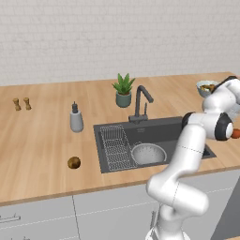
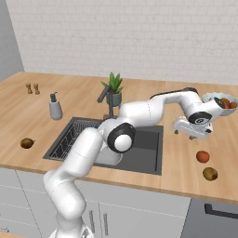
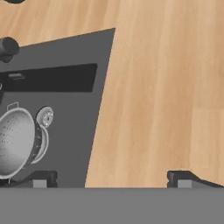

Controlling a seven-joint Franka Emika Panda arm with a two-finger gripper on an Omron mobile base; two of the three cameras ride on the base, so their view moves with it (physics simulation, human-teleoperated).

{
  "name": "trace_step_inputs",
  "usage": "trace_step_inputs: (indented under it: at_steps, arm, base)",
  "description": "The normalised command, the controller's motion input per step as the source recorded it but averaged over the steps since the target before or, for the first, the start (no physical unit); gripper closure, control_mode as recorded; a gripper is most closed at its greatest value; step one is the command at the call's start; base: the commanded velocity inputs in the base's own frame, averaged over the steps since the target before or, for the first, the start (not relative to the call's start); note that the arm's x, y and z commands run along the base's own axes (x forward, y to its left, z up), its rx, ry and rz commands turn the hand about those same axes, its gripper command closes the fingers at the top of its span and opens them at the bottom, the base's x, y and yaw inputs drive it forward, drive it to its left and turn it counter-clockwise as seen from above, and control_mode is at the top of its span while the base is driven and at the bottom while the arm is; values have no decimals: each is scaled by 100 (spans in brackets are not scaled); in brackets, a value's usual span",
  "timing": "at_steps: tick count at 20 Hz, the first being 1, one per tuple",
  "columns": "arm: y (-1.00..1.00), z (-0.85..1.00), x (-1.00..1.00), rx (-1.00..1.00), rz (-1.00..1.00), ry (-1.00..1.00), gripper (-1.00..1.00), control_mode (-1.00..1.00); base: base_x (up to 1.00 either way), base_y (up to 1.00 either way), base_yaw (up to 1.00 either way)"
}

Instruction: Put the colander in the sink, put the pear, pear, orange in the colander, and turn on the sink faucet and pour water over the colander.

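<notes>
Wooden counter [image 1: 42, 136] is running wall to wall under the pale brick, carrying everything. The dark grey sink [image 1: 187, 126] is sitting recessed near the counter's front edge, with the wire rack [image 1: 115, 147] lying along its left end. The white arm is reaching from the base across the sink toward the counter's right part. The sink faucet [image 1: 140, 101] is standing at the sink's back rim, no stream showing from its spout. The colander [image 1: 148, 153] is resting inside the sink, just right of the rack, near the front wall, with no fruit showing in it. The gripper [image 2: 191, 132] is hovering above bare counter just right of the sink's right rim, jaws standing wide apart with nothing between them; in the hand view the fingertips [image 3: 186, 178] are showing spread, the left over the sink and the right over wood. A pale bowl [image 2: 218, 103] of produce is sitting toward the counter's back right. The soap dispenser [image 1: 76, 119] is standing left of the sink. The orange [image 2: 202, 156] and one pear [image 2: 210, 174] are lying near the front edge right of the sink, close together; the other pear [image 1: 74, 162] is lying left of the sink, near the front edge.
</notes>
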Motion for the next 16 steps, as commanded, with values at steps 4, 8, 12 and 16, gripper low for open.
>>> trace_step_inputs:
  at_steps: [4, 8, 12, 16]
  arm:
    - [-20, 0, 6, -2, -23, 1, -100, -100]
    - [-26, 0, 0, -6, -16, 0, -100, -100]
    - [-5, -13, -14, -21, -12, 0, -100, -100]
    - [0, -22, -27, -30, -10, 0, -100, -100]
  base:
    - [0, 0, 0]
    - [0, 0, 0]
    - [0, 0, 0]
    - [0, 0, 0]
